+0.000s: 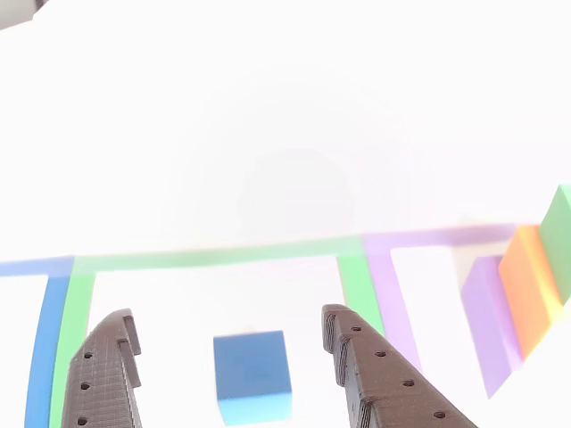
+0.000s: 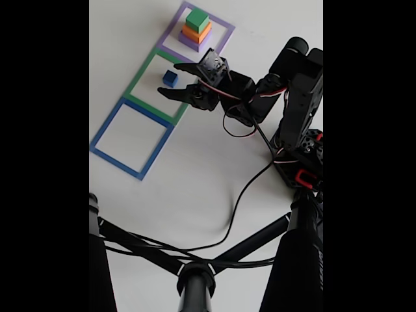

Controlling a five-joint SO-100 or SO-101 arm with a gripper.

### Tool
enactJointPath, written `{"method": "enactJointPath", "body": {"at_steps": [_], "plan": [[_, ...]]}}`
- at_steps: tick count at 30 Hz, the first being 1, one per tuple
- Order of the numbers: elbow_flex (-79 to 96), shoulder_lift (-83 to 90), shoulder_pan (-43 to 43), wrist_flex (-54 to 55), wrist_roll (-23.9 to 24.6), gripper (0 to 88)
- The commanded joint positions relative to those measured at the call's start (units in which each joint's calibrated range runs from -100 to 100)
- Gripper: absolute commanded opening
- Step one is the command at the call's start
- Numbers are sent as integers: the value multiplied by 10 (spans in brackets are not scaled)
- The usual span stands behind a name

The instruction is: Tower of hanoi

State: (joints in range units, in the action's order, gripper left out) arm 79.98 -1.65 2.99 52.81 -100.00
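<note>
The small blue cube (image 2: 170, 78) sits alone on the table (image 2: 214, 175) inside the green tape square (image 2: 138, 79), the middle of three outlined squares. In the other view the same blue cube (image 1: 252, 376) lies between the two dark fingers, touched by neither. The claw (image 2: 167, 80) is spread wide, one finger on each side of the cube with clear gaps, and it holds nothing; in the other view the claw (image 1: 227, 330) frames the cube from the bottom edge.

Next along, in the purple tape square (image 2: 224, 29), stands a stack of three wider blocks: the purple block (image 2: 188, 41) at the bottom, an orange-looking block (image 2: 195, 32) on it, and the green block (image 2: 197, 21) on top. In the other view this stack shows at the right edge, tilted by the camera angle.

The blue tape square (image 2: 107, 127), at the far end from the stack, has nothing in it.

As a judgement of progress: the puzzle looks barely begun or close to finished, and the pictures alone cannot say which. Only the smallest piece is off the stack, and the stack is not ordered by colour in any way that settles the direction. The step in hand seems to be a grasp of the blue cube, not yet closed. Everything after that lift, including moving the three larger blocks, appears to be left.
</note>
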Motion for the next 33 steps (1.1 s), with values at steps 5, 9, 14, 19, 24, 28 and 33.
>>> {"method": "enactJointPath", "body": {"at_steps": [5, 9, 14, 19, 24, 28, 33], "plan": [[-44, 354, 31, -410, 0, 45], [-153, 448, 44, -670, 0, 5], [-363, 485, 64, -990, 0, 1], [-539, 487, 104, -1210, 0, 1], [-665, 492, 154, -1331, 0, 4], [-752, 492, 205, -1407, 0, 8], [-773, 514, 256, -1433, 14, 16]]}}
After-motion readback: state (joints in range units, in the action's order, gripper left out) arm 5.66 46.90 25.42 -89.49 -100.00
